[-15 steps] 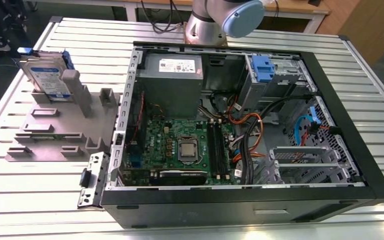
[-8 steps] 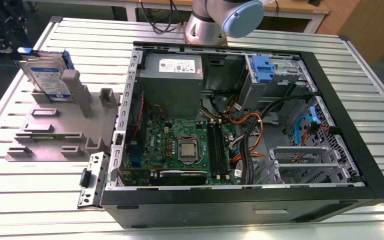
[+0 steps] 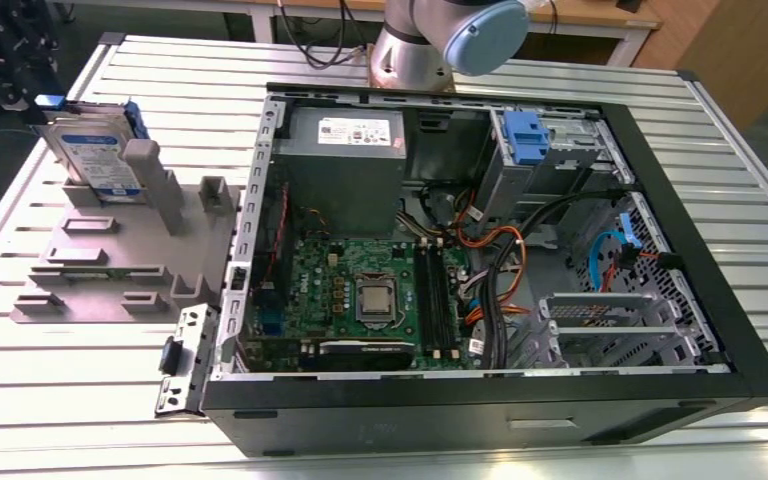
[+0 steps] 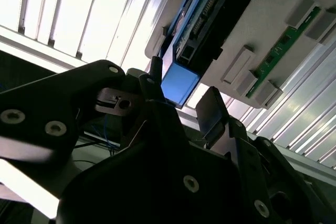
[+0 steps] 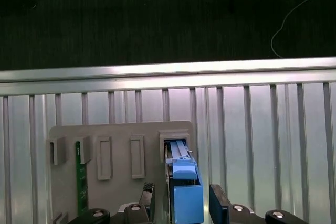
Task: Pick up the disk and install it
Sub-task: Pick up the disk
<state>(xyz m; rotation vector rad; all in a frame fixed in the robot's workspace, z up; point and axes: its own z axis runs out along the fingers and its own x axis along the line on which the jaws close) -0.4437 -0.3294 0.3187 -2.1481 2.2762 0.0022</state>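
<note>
The disk (image 3: 97, 150) stands upright on edge in a slot of the grey holder (image 3: 104, 270), at the exterior view's left, beside the computer case. It is silver with a white-and-blue label, and its blue carrier handle (image 5: 186, 195) points up toward me. My gripper (image 5: 184, 200) is open right at that handle, with one dark finger on each side and small gaps showing. In the second wrist view the blue handle (image 4: 180, 83) also lies between the fingers (image 4: 212, 109). In the exterior view my gripper (image 3: 21, 90) is a dark mass just above the disk's top.
The open computer case (image 3: 491, 400) lies flat on the slatted metal table (image 3: 704, 150). Inside are a grey power-supply box (image 3: 344, 160), a motherboard (image 3: 371, 300) and a blue bracket (image 3: 524, 135) by the drive bay. A green circuit strip (image 5: 80, 177) sits in another holder slot. Beyond the table edge (image 5: 168, 72) is dark floor.
</note>
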